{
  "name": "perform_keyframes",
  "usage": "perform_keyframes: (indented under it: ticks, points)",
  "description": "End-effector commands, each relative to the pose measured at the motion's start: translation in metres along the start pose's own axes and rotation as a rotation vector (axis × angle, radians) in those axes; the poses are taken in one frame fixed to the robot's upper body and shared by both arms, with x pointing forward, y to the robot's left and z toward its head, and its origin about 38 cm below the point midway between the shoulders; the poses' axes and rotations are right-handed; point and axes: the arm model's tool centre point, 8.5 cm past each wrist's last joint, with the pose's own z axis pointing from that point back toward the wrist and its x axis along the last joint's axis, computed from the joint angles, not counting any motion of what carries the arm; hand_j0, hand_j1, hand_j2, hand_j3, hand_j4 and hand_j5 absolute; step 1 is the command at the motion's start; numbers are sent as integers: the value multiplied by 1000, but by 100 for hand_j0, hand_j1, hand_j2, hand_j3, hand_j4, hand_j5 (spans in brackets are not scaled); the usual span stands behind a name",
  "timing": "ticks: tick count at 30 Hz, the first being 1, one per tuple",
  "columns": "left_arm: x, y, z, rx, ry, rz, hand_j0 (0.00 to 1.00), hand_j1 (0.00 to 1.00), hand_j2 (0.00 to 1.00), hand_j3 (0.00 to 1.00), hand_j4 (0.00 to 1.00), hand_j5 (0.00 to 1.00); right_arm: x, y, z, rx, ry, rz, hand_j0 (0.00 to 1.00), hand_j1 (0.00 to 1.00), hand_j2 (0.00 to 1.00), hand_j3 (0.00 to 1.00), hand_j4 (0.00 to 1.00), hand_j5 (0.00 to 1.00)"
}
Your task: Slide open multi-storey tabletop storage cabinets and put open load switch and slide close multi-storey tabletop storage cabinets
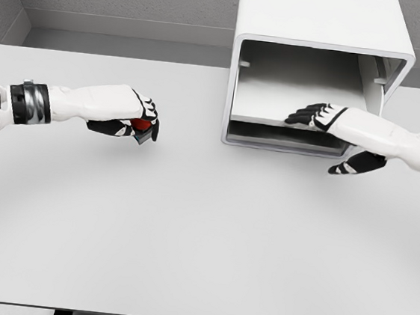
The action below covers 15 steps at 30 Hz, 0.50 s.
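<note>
A white multi-storey storage cabinet (324, 34) stands at the back right of the table, its front open so the inner shelf (276, 97) shows. My right hand (326, 128) reaches in from the right; its fingers (308, 115) lie flat on the front edge of the drawer (272, 138), with the thumb below the drawer's edge. My left hand (135, 119) hovers over the table's left side, curled around a small red and grey load switch (142, 126), which is partly hidden by the fingers.
The white table (202, 232) stretches wide in front of the cabinet. Grey walls close off the back, and the table's front edge runs along the bottom of the view.
</note>
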Motion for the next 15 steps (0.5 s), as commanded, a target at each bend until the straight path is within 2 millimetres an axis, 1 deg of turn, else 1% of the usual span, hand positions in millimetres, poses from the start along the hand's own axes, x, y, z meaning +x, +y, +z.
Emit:
perform_keyframes:
  ticks: [1,4,8,12,14,15]
  points:
    - [0,1,0,6,0,5,46,46,46,46,46,46,-7,4,1,1,17,-21,100,100,100,100,100,100]
    - [0,1,0,6,0,5,46,46,46,46,46,46,-4,8,-1,13,10,-21,100,100,100,100,100,100]
    - [-2,1,1,6,5,5,46,46,46,46,46,46,7,10,-5,19,-21,-11,100,100,100,100,100,100]
    - [-1,1,0,6,4,3,46,46,46,46,46,46,7,19,-3,28,-19,-29,100,100,100,100,100,100]
    - [-1,2,0,9,4,2,46,46,46,46,46,46,14,18,-4,31,-37,-17,100,100,100,100,100,100]
    - [-1,3,0,10,4,2,46,46,46,46,46,46,15,21,-3,35,-40,-22,100,100,100,100,100,100]
